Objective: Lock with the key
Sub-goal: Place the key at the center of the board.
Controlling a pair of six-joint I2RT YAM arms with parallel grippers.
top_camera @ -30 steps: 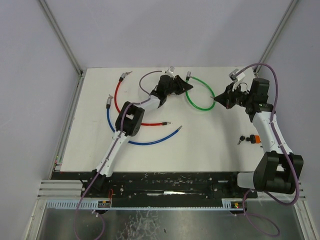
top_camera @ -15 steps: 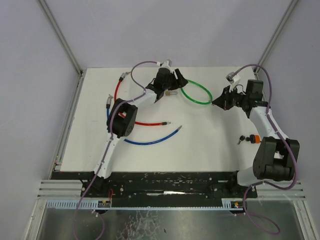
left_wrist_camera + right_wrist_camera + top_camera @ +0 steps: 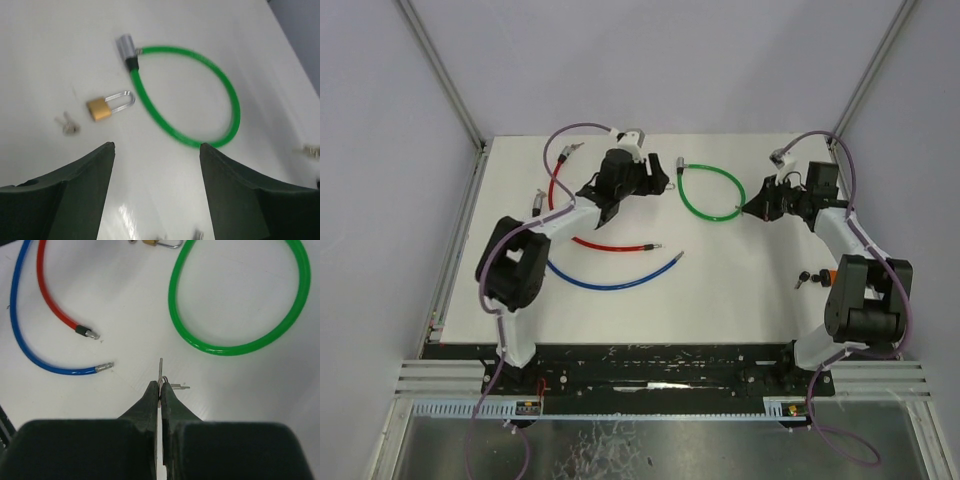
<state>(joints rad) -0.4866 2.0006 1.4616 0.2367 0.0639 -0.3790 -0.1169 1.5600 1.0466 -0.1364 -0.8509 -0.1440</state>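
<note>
Here, a steel-shackled brass padlock (image 3: 100, 109) is laid on the smooth white table (image 3: 45, 45) beside a glossy green cable (image 3: 222, 87); the left hand (image 3: 155, 148) is held apart, the right hand (image 3: 160, 390) is clamped on a thin key (image 3: 161, 371).

Brass padlock (image 3: 99, 109) flat beside small key (image 3: 69, 126)

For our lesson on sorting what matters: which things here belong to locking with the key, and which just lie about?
Job, probably: key in right end effector; green cable lock; brass padlock.
Lying about: red cable; blue cable; small keys beside padlock.
</note>
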